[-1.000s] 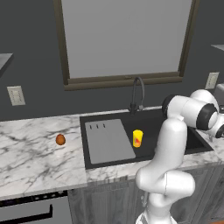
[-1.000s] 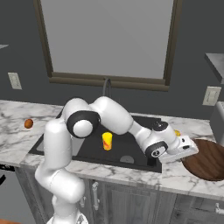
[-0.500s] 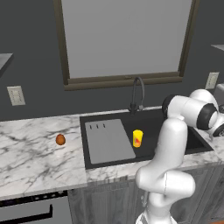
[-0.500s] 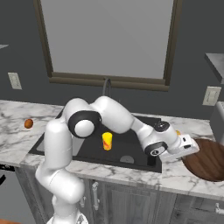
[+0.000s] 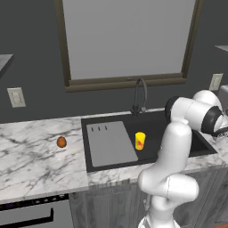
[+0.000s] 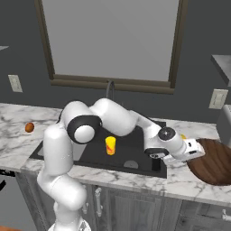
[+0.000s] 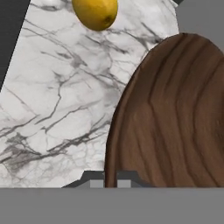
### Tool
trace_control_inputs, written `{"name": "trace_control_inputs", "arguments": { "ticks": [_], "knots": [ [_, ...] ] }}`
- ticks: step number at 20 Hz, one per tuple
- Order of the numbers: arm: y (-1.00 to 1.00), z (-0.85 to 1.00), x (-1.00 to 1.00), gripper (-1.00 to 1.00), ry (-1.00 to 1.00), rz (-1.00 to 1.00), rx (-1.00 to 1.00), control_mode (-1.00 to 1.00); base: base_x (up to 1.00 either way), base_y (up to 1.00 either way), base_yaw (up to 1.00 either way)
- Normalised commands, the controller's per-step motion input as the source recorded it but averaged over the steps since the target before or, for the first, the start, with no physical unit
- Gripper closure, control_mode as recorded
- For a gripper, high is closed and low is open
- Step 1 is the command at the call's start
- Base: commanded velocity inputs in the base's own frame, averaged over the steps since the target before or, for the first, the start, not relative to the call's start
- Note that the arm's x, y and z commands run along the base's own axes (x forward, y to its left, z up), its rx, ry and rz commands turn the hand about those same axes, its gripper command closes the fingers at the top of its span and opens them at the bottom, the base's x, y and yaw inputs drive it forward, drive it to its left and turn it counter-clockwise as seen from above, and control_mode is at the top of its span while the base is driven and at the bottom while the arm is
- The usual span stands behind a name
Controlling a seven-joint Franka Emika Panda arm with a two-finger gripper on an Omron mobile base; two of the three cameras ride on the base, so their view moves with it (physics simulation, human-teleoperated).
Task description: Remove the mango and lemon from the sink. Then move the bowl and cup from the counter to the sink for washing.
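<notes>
Pincer: tips (image 7: pixel 110 178) together on the near rim of the bowl (image 7: pixel 175 118), one on each side of the rim by the look of it — clamped on it.
Bowl: wide, shallow and round, so no long axis; it sits mouth up on the bench (image 6: pixel 135 180), right of the sink (image 6: pixel 135 155).
Step in hand: judged, the bowl's move to the sink — the last item, since the cup (image 6: pixel 110 145) already stands upright in the basin.
Next move: a lift clear of the marble, then a carry leftward over the sink edge, kept level.
Lemon: (image 7: pixel 95 13) on the marble just beyond the bowl, out of the sink.
Mango: (image 5: pixel 61 142) far off on the bench left of the sink, long axis near upright.
</notes>
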Motion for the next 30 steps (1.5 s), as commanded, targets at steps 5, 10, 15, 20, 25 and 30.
{"name": "trace_control_inputs", "arguments": {
  "ticks": [5, 10, 15, 20, 25, 30],
  "knots": [
    [0.07, 0.09, -0.26, 1.00, -0.12, 0.04, 0.00, -1.00, 0.00, 0.00, 0.00],
    [0.16, 0.12, -0.24, 1.00, -0.03, 0.03, -0.05, -1.00, 0.00, 0.00, 0.00],
    [0.18, 0.19, -0.08, 1.00, 0.00, 0.03, -0.10, -1.00, 0.00, 0.00, 0.00],
    [0.18, 0.26, -0.07, 1.00, 0.01, 0.05, -0.08, -1.00, 0.00, 0.00, 0.00],
    [0.17, 0.23, -0.09, 1.00, 0.07, 0.07, -0.04, -1.00, 0.00, 0.00, 0.00],
    [0.20, 0.24, -0.06, 1.00, 0.15, 0.07, -0.04, -1.00, 0.00, 0.00, 0.00]
  ]
}}
